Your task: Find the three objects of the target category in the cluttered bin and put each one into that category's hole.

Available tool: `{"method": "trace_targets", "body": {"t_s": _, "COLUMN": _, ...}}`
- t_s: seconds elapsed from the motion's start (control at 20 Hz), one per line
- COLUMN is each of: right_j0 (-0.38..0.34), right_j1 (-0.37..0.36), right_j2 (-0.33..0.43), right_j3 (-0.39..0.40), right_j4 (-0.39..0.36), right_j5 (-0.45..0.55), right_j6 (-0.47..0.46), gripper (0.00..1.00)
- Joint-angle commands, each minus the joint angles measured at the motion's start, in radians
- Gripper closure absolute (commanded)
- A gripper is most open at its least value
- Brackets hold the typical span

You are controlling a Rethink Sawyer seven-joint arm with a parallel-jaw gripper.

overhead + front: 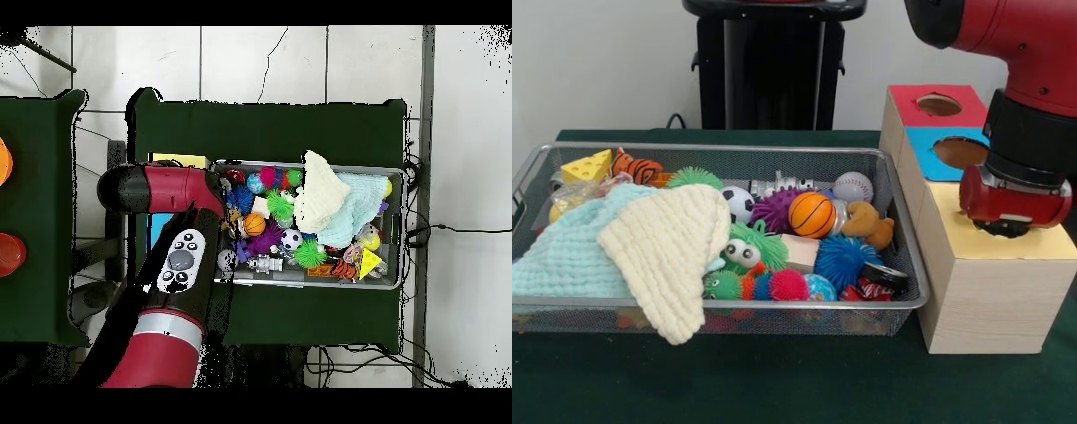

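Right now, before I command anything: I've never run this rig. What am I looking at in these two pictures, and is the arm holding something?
The red and black machine is a Sawyer robot arm. The front view looks across the table at it; the overhead view looks straight down, with the robot's base at the bottom. On the green table sits a wire mesh bin full of toys: spiky rubber balls, a small basketball, and a cream cloth draped over a pale blue one. Beside it is a wooden box with red, blue and yellow tops. The arm's end hangs over the yellow top. Its fingers are hidden, so I cannot tell whether it holds anything.
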Motion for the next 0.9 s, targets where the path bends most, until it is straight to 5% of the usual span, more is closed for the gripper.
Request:
{"method": "trace_targets", "body": {"t_s": 0.05, "right_j0": -0.094, "right_j1": 0.128, "right_j2": 0.169, "right_j3": 0.12, "right_j4": -0.029, "right_j5": -0.145, "right_j6": 0.127, "gripper": 1.0}}
{"method": "trace_targets", "body": {"t_s": 0.9, "right_j0": -0.105, "right_j1": 0.035, "right_j2": 0.164, "right_j3": 0.15, "right_j4": -0.009, "right_j5": -0.013, "right_j6": 0.161, "gripper": 1.0}}
